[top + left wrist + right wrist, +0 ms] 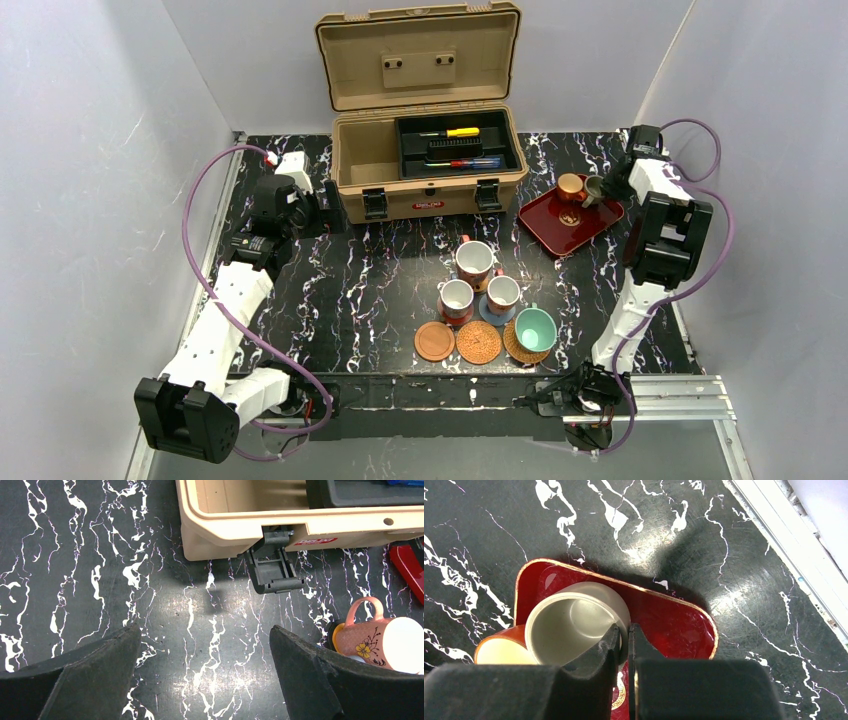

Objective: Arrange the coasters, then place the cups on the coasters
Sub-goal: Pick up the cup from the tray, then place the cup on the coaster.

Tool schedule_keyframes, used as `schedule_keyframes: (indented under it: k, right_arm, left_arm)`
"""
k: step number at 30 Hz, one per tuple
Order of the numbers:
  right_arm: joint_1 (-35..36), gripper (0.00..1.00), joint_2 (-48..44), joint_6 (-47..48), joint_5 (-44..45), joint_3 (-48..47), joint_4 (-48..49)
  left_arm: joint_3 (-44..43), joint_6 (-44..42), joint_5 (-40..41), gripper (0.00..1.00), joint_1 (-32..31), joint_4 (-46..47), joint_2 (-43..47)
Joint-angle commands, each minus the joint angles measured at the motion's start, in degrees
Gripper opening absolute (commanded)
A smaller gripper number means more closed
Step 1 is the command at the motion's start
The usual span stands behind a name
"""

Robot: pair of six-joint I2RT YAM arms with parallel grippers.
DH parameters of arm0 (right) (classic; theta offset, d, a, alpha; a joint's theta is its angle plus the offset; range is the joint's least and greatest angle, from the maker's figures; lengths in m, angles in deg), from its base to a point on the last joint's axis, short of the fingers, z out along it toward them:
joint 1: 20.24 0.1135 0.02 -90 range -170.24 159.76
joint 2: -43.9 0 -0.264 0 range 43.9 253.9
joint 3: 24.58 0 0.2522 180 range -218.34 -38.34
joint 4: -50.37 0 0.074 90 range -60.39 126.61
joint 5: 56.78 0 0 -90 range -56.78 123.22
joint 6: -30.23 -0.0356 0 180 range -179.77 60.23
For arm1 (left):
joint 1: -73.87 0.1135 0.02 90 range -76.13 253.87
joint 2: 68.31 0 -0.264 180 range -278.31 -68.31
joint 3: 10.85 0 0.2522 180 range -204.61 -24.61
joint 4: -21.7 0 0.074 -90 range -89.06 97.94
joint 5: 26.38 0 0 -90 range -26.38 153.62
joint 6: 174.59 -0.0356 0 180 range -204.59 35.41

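Sensibly we clamp our right fingers [594, 661] on the rim of the slick, brittle-looking grey-olive cup [565, 624], left fingers [92, 672] apart

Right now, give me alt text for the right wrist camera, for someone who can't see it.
The right gripper pinches the wall of a grey-olive cup, one finger inside the rim and one outside. The cup stands on a dark red tray beside an orange cup, on a black marbled table.
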Motion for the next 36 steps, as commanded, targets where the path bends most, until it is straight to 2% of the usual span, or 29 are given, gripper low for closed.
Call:
schedule_keyframes:
  k: [1,7,12,18,24,27,31,36]
  right_arm:
    - [-2.3,0.01,-2.3,-3.0,-0.8,-3.3,2.2]
    - [-3.9,0.01,-8.2,-1.4,0.2,-3.4,1.3]
    - [-4.4,0.01,-19.9,0.4,-1.9,4.7,5.6]
    - [-4.4,0.01,-33.0,1.9,-15.7,15.3,7.9]
    - [-2.9,0.01,-41.2,6.7,-27.1,21.5,2.2]
    - [1.1,0.01,-45.4,10.0,-29.5,24.0,-0.6]
    - [11.8,0.01,-50.1,13.7,-26.5,24.1,-4.4]
    - [23.2,0.01,-51.7,17.0,-29.3,22.1,-6.7]
  left_arm:
    - [0.0,-0.7,0.3,0.99,-0.3,-0.1,0.7]
    - [-0.1,-0.8,0.5,0.99,-0.3,-0.2,0.8]
    - [0.0,-1.0,0.6,0.99,-0.3,-0.1,0.9]
    - [0.1,-0.8,-0.4,0.99,-0.3,0.1,0.6]
    - [0.7,-2.1,-0.4,0.99,-1.3,0.7,1.5]
    - [1.5,-2.1,-2.6,0.99,-1.8,0.8,0.5]
    - [1.3,1.5,-6.1,0.96,-2.7,-1.6,1.7]
    - [-2.5,6.7,-14.1,0.96,-4.1,-7.1,4.5]
